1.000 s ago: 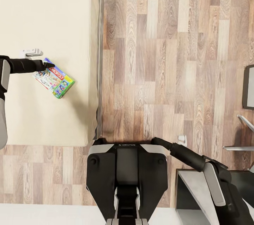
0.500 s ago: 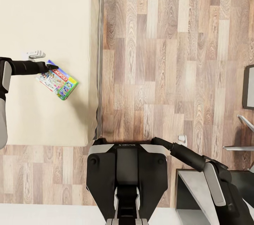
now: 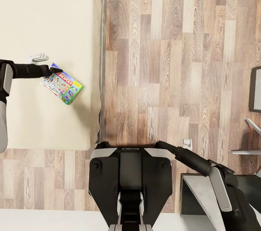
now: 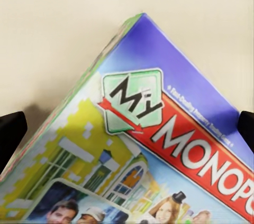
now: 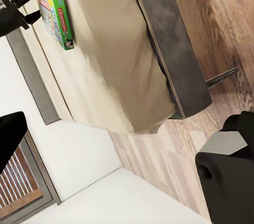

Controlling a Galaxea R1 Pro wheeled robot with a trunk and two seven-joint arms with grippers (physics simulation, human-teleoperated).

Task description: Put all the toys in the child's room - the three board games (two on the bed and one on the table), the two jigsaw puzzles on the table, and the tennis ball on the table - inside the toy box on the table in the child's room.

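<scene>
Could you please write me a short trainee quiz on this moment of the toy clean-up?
1. True or false: the board game lies on the floor.
2. Which gripper is at the board game? A) left B) right
3. Fill in: the board game rests on the ____.

Key:
1. False: it is on the bed.
2. A: the left gripper straddles its corner, and the fingertips sit at either side of it in the left wrist view.
3. bed.
</scene>
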